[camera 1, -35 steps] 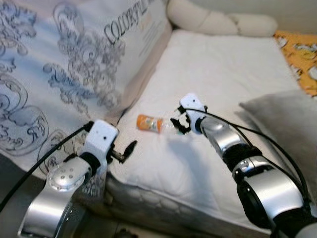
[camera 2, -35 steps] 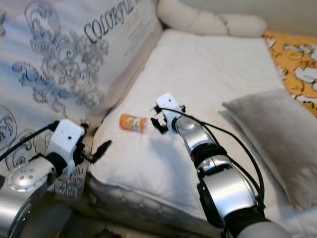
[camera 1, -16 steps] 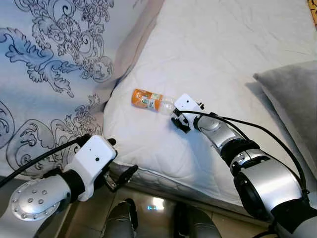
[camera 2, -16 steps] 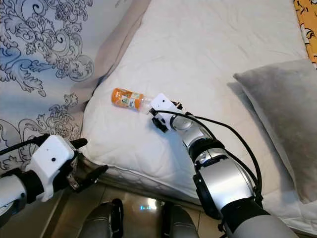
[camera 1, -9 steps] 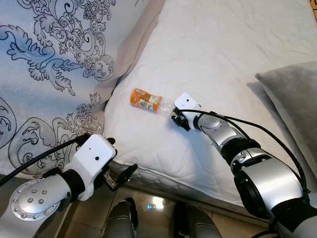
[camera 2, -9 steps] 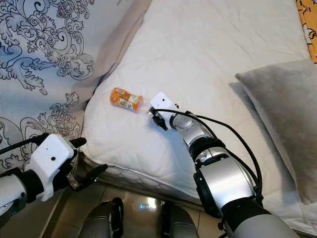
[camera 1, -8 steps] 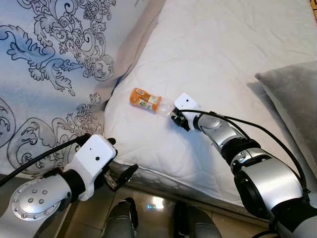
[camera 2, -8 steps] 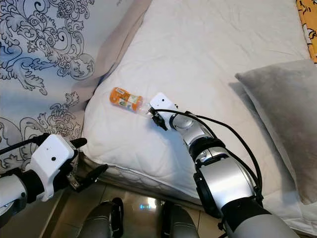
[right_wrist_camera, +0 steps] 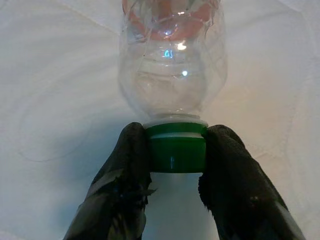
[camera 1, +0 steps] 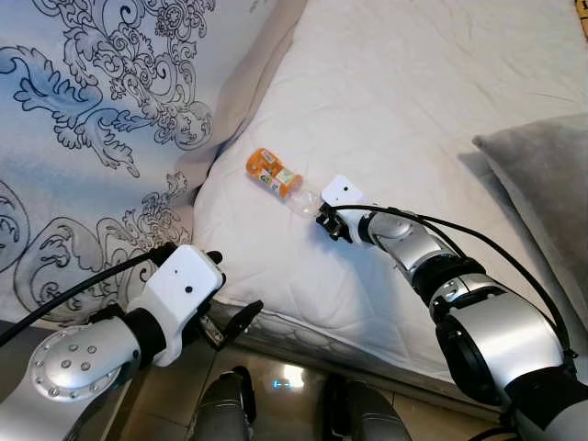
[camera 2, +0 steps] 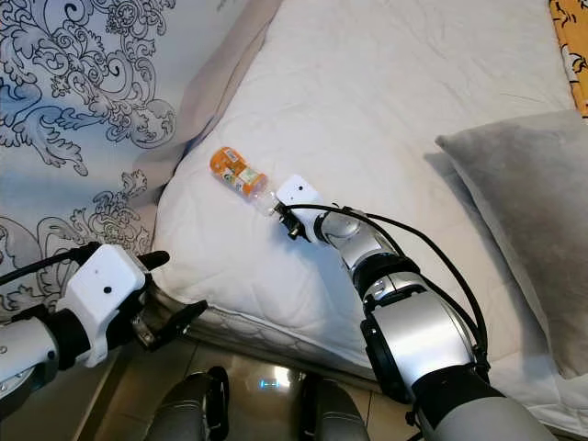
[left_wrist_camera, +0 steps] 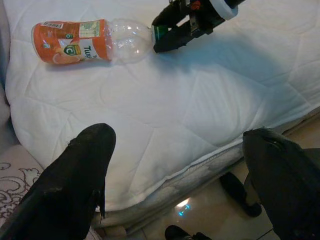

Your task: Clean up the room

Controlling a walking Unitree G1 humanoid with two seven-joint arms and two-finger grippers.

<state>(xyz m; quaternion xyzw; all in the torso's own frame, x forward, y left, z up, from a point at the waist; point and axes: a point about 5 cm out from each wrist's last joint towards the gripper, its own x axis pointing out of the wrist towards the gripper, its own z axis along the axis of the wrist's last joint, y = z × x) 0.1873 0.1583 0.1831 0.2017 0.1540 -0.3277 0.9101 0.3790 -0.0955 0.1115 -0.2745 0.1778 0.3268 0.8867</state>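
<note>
- Far left of the head views, a pale quilt (camera 1: 101, 101) printed with blue-grey scrollwork hangs in soft folds, matte and cloth-like.
- Lower left, the left gripper (camera 1: 230, 323) hangs off the mattress edge above the glossy floor (camera 1: 285, 377), its thick black fingers (left_wrist_camera: 75, 175) spread wide around nothing; it has edged slightly to the right over the last half second.
- Left of centre, the plastic bottle (camera 1: 280, 180) lies on its side on the white quilted mattress (camera 1: 413, 101). Its body is crumpled clear plastic with an orange label, narrowing to a green cap (right_wrist_camera: 176, 147).
- Half a second ago the bottle lay nearly level across the frame; now its labelled end has swung up toward the top left while the cap end has stayed put. My reading is that the grip on the cap is turning it, so the pick-up is under way but the bottle is not yet lifted.
- At centre, the right gripper (camera 1: 323, 220) pinches the cap between its two fingers (right_wrist_camera: 127, 165), one on each side.
- Such light, thin plastic will probably pivot about that narrow hold.
- At the right edge, a grey pillow (camera 1: 542, 193) with a smooth velvety look rests on the mattress.
</note>
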